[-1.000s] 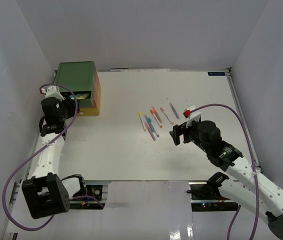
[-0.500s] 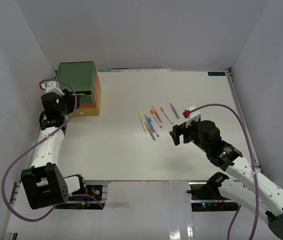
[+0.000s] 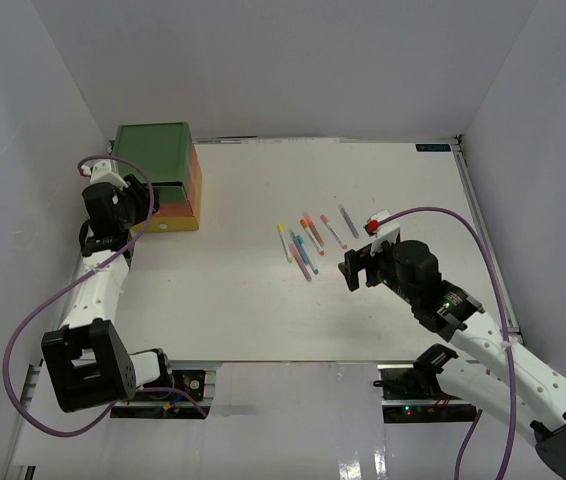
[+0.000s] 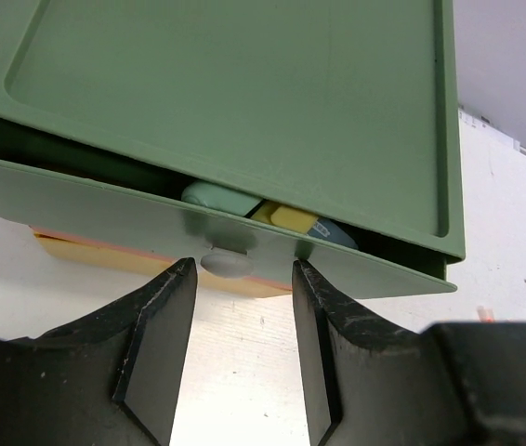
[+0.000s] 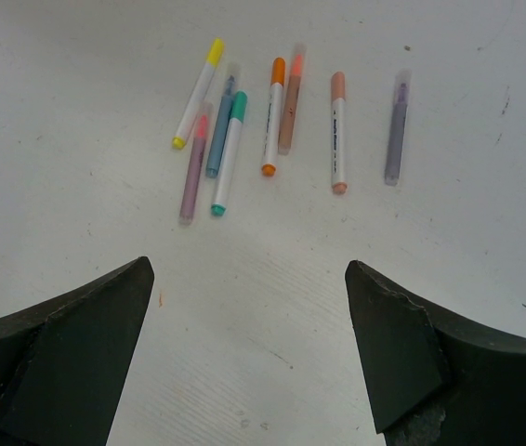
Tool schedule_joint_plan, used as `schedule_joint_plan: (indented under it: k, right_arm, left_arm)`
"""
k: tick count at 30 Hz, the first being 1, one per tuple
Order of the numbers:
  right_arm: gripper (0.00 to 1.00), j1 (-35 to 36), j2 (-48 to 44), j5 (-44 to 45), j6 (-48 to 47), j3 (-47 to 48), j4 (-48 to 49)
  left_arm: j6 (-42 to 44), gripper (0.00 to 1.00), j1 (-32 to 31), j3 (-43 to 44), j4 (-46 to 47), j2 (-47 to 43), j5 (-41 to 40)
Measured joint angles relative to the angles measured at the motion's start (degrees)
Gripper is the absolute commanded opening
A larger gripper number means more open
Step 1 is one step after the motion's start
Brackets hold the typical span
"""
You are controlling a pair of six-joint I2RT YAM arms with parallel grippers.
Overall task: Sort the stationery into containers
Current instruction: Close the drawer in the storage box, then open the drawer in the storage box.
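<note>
Several pastel pens (image 3: 308, 240) lie side by side at mid-table; in the right wrist view I see yellow (image 5: 198, 93), blue (image 5: 220, 130), green (image 5: 230, 153), orange (image 5: 273, 116), pink-white (image 5: 337, 130) and purple (image 5: 395, 130) ones. My right gripper (image 5: 249, 269) is open and empty, just short of them (image 3: 355, 268). The stacked drawers (image 3: 155, 160) stand at the back left. The green top drawer (image 4: 105, 209) is slightly open, with small green, yellow and blue items inside. My left gripper (image 4: 243, 269) is open, its fingers either side of the white knob (image 4: 226, 263), not closed on it.
Orange and yellow drawers (image 3: 195, 195) sit shut under the green one. White walls enclose the table on the left, back and right. A purple cable (image 3: 443, 215) loops over the right arm.
My left wrist has shifted a little up and to the left at the drawer front, and less of the green drawer's inside shows from above. The right arm and the pens have not moved.
</note>
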Motion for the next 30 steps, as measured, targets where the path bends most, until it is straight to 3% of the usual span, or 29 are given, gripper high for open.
schedule_joint_plan:
  k: [17,30]
  right_arm:
    - [0.90,0.00,0.57,-0.20,-0.13,0.00,0.00]
    - [0.90,0.00,0.81,-0.61,-0.13,0.00,0.00]
  left_arm:
    - [-0.66,0.57,0.00,1.27,1.53,2.69,0.28]
    - [-0.39,0.63,-0.02,1.36,2.82,2.75,0.42]
